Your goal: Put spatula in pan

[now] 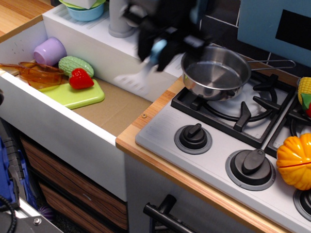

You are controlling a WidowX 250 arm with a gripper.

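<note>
jaws pinching the spatula point(142, 70) by its light blue handle, blade hanging down and out to the left. heavy motion blur on the gripper point(159, 50), so exact finger contact unclear, but handle sits between them. spatula airborne, clear of the stove top, over the sink wall edge.

pan point(215, 72) just right of the jaws and slightly lower, on the rear left burner, empty, wire-loop handle pointing away to the right. near rim close to the jaws, not touching.

purple cup point(49, 51), strawberry point(80, 79) and green board point(76, 95) well left of and below the jaws, in the sink basin. out of the path.

handling, judged: light stiff plastic toy, no sag in the blade. smooth handle, likely slippery, and long blade hanging off one side means it could pivot in the grip on a fast swing. hold near handle middle, as now, looks fine; closer to the blade would cut the pivot.

next, judged: short shift right, blade over pan centre, lower, release. shorter than pan width, so should lie flat inside. risk: blade tip clipping the near rim and nudging the light pan off the burner.
</note>
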